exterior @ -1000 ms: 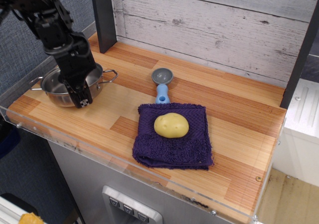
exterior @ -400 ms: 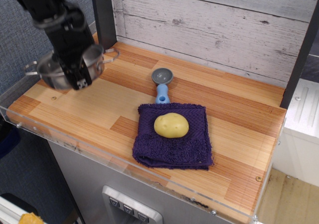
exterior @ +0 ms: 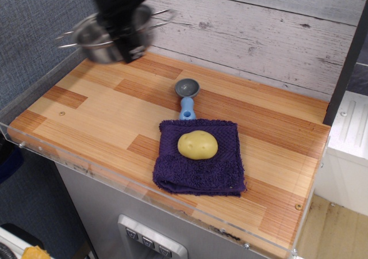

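Note:
My black gripper is high at the upper left, shut on the rim of a small steel pot with two wire handles. The pot hangs in the air above the back left of the wooden counter, blurred by motion. A yellow potato lies on a folded purple towel near the middle front. A blue-handled scoop with a grey head lies just behind the towel, touching its far edge.
A whitewashed plank wall backs the counter. A dark post stands at the back left, partly behind the arm, and another at the right. A clear acrylic lip runs along the front edge.
The pot has left the counter's left side. My gripper has carried it up and to the right, toward the back left corner near the wall.

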`<state>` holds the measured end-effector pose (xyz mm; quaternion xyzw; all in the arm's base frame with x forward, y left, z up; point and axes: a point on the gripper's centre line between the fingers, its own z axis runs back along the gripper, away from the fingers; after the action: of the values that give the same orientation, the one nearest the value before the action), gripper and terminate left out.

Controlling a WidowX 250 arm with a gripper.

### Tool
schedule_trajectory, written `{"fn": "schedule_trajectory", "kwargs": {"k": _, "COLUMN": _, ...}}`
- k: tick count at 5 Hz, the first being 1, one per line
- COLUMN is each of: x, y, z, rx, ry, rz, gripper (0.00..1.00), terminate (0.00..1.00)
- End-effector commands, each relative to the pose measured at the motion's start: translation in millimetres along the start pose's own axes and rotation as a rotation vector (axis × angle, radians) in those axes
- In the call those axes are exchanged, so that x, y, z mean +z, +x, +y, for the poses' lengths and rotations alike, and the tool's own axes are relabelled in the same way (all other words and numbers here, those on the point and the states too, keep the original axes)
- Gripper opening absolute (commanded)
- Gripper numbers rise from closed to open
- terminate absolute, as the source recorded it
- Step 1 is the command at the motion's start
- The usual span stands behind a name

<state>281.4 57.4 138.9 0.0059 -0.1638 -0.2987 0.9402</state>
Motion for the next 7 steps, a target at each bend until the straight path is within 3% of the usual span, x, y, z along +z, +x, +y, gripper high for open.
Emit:
{"fn": "schedule_trajectory", "kwargs": {"k": 1, "x": 8, "y": 69, "z": -28, "rx": -0.078, "ry": -0.017, "rz": -0.104, "gripper": 0.0, "terminate": 0.0}}
{"fn": "schedule_trajectory", "kwargs": {"k": 3, "x": -33, "y": 104, "z": -61, "rx": -0.155, "ry": -0.066, "rz": -0.087, "gripper": 0.0, "terminate": 0.0}}
{"fn": "schedule_trajectory", "kwargs": {"k": 5, "x": -86, "y": 113, "z": -84, "rx": -0.204, "ry": -0.086, "rz": -0.028, "gripper": 0.0, "terminate": 0.0}}
{"fn": "schedule_trajectory", "kwargs": {"k": 7, "x": -123, "y": 116, "z": -103, "rx": -0.232, "ry": -0.117, "rz": -0.005, "gripper": 0.0, "terminate": 0.0}}
